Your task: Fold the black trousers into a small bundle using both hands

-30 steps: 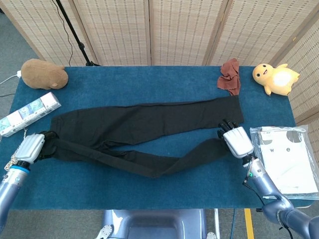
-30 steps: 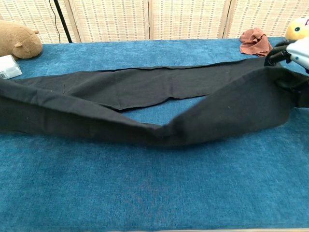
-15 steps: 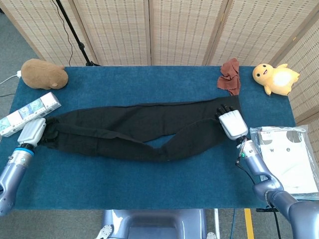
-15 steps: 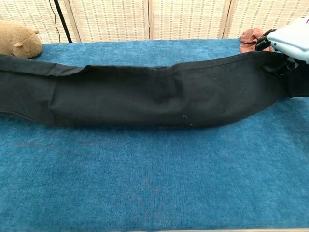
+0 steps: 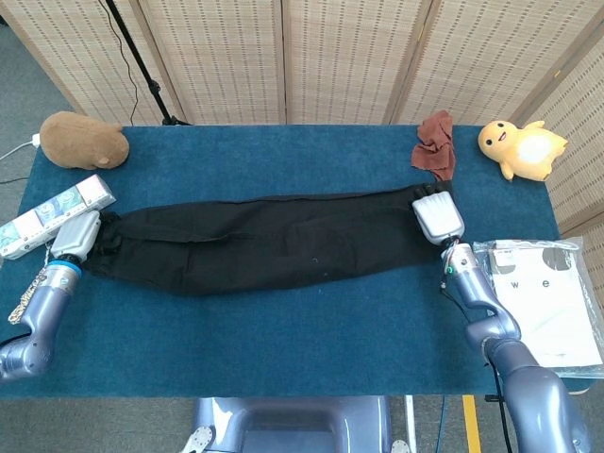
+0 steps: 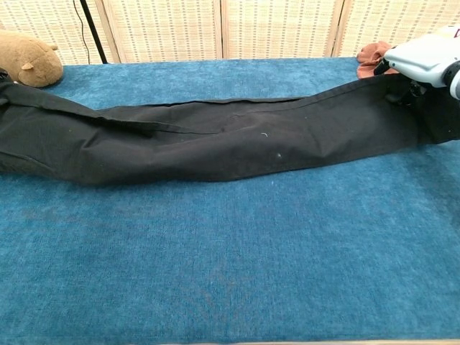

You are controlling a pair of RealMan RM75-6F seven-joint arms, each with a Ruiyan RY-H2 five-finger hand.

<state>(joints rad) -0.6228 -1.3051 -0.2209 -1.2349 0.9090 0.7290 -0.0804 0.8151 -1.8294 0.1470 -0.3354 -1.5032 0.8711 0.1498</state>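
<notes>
Blue table (image 5: 283,321) bears black trousers (image 5: 274,241) gripped by left hand (image 5: 77,236), seen from head view only, and right hand (image 5: 438,217).

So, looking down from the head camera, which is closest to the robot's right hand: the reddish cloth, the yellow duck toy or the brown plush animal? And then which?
From the right hand, at the trousers' right end:
1. Reddish cloth, just behind the hand at the table's far edge.
2. Yellow duck toy, in the far right corner.
3. Brown plush animal, far off in the far left corner.
</notes>
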